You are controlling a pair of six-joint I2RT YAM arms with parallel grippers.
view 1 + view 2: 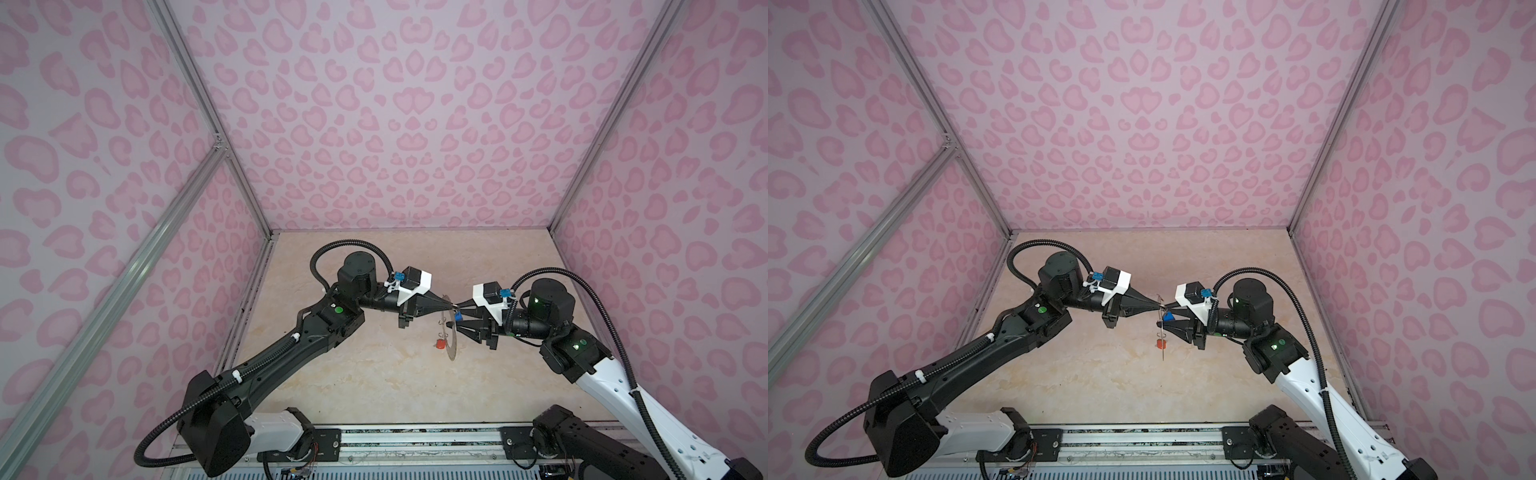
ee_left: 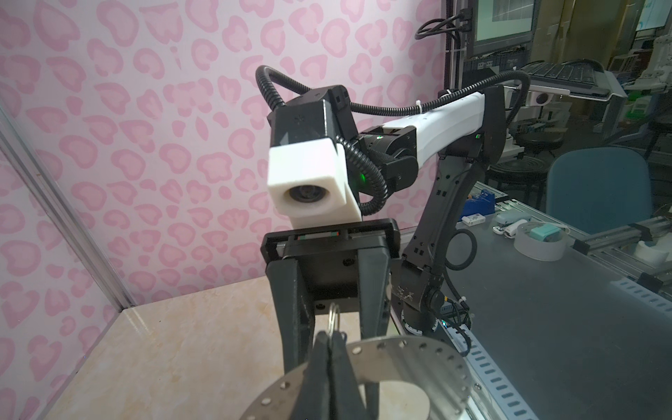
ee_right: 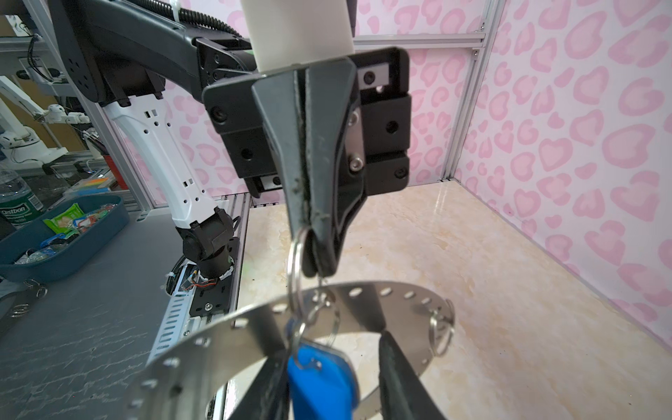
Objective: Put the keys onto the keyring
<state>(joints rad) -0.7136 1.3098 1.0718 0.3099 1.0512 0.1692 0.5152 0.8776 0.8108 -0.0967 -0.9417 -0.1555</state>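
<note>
In right wrist view, unlike left, blue-tagged key (image 3: pixel 318 385) at keyring (image 3: pixel 218 345)

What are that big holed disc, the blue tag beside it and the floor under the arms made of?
Keyring disc: looks like thin sheet metal, brushed grey, with soft reflections. Blue tag: probably plastic, smooth, glossy, evenly coloured. Tabletop: glossy cream marble pattern; stone or printed laminate, cannot tell.

Top views: high at the front, angled down, near-identical. Wrist views: close-in, roughly level, facing each other; both share the keyring (image 2: pixel 429 365) between them.
</note>
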